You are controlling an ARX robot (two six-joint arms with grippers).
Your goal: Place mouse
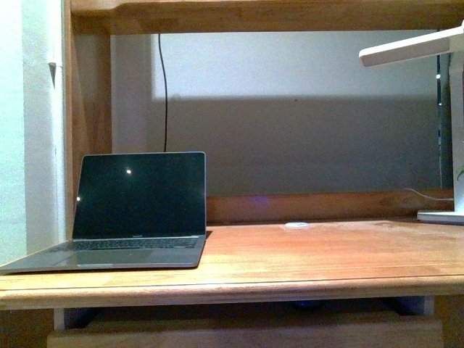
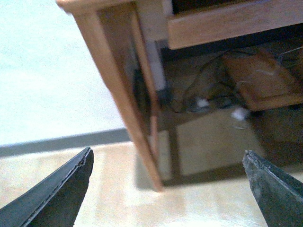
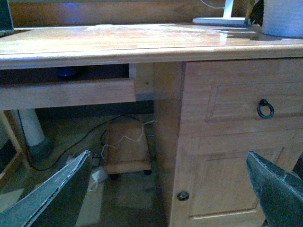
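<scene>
Both arms are hanging low in front of the desk (image 1: 304,254) right now, and neither is showing in the front view. The left gripper (image 2: 166,156) is sitting spread wide with nothing between its jaws, pointing at the floor by a desk leg (image 2: 118,94). The right gripper (image 3: 168,156) is gaping the same way, empty, facing the drawers (image 3: 227,99). The mouse (image 3: 69,73), as far as I can tell, is that dark rounded lump sitting back on the pull-out shelf (image 3: 66,93) under the desktop, with a bluish glow on it. Honestly it's too dim in there to be sure.

What's worrying me: that slot is looking shallow, so a wide gripper going in is risking a knock against the desktop edge above or the shelf's front board below. The mouse shell is probably slick and curved, so an off-centre pinch is likely squirting it further back into the dark. And up top, the laptop (image 1: 138,196) is hogging the left and the lamp base (image 1: 441,216) is sitting far right. So I'm guessing the drop should be landing in the bare middle stretch without clipping either.
</scene>
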